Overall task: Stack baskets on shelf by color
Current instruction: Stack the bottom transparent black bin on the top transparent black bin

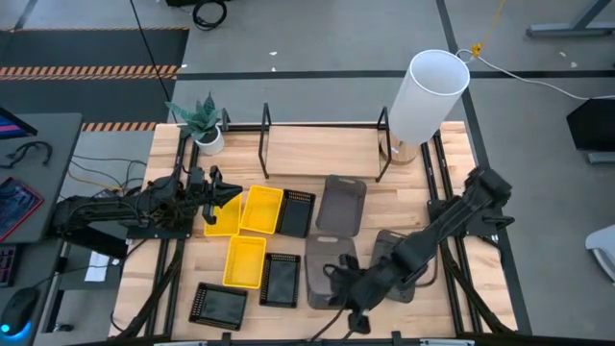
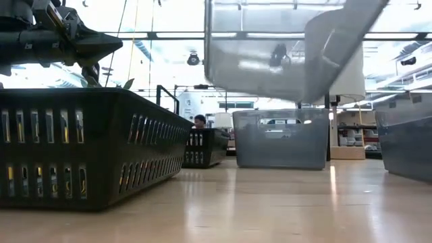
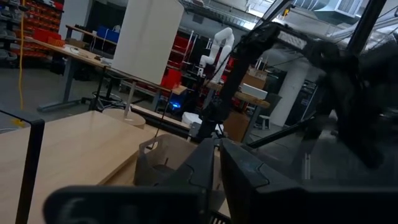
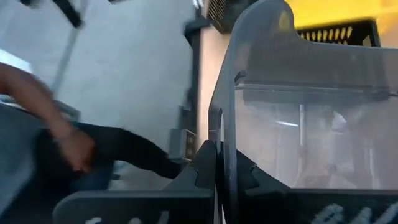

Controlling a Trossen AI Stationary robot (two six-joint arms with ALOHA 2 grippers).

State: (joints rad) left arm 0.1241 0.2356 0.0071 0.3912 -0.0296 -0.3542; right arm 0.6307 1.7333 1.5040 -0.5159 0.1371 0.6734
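In the high view, three yellow baskets (image 1: 261, 210), three black perforated baskets (image 1: 281, 281) and two grey baskets (image 1: 341, 204) lie flat on the table, near of the shelf (image 1: 322, 125). My right gripper (image 1: 348, 291) is near the near edge, shut on the third grey basket (image 1: 327, 274). That basket shows raised and tilted in the low view (image 2: 283, 54). My left gripper (image 1: 231, 195) is shut and hovers over the leftmost yellow basket (image 1: 221, 221), touching nothing. It shows high up in the low view (image 2: 115, 44). My right gripper (image 4: 219, 168) pinches a thin upright wall (image 4: 227, 124) of the grey basket, one finger inside and one outside. The fingers come from the table's right, slanting down. The basket is lifted clear of the table and tilted.
A tall white cylinder (image 1: 428, 96) stands at the shelf's right end and a potted plant (image 1: 204, 125) at its left end. A black perforated basket (image 2: 81, 152) fills the low view's left side. A person's arm (image 4: 56, 124) shows off the table in the right wrist view.
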